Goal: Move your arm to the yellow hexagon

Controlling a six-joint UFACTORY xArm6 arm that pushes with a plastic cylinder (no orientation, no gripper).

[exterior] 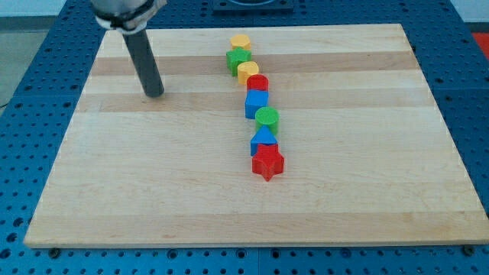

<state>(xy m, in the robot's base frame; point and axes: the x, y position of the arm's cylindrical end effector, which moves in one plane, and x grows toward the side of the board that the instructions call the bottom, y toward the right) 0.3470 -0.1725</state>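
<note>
My tip (154, 94) rests on the wooden board (153, 191) in its upper left part, well to the left of a line of several blocks. The line runs from the view's top middle downward. From the top: a yellow block that looks like the hexagon (241, 41), a green star-like block (238, 59), a second yellow block (247, 72), a red cylinder (257, 82), a blue cube (257, 103), a green cylinder (267, 118), a blue triangle (263, 140) and a red star (267, 162). The top yellow block lies up and to the right of my tip, apart from it.
The blocks touch or nearly touch their neighbours in the line. A blue perforated table (30, 114) surrounds the board on all sides. The arm's body (126, 11) enters from the view's top left.
</note>
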